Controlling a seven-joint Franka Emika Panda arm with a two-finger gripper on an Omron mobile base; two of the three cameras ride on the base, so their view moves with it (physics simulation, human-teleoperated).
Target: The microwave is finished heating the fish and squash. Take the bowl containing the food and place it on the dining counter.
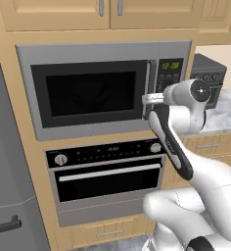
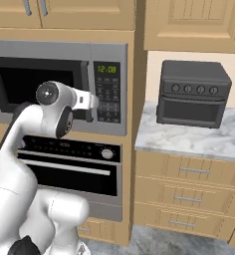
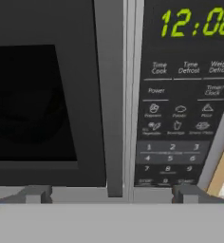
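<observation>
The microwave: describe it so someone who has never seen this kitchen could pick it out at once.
Find the tall wall of light wooden cabinets; the microwave is the wide grey steel unit built into it, door closed, directly above the black-glass oven. Unlike the oven with its round knobs, or the small dark toaster oven on the marble counter, it has a button panel with a green clock.

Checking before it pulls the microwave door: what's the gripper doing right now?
Gripper: open, holding nothing, fingers still short of the door handle of the closed microwave.
</observation>
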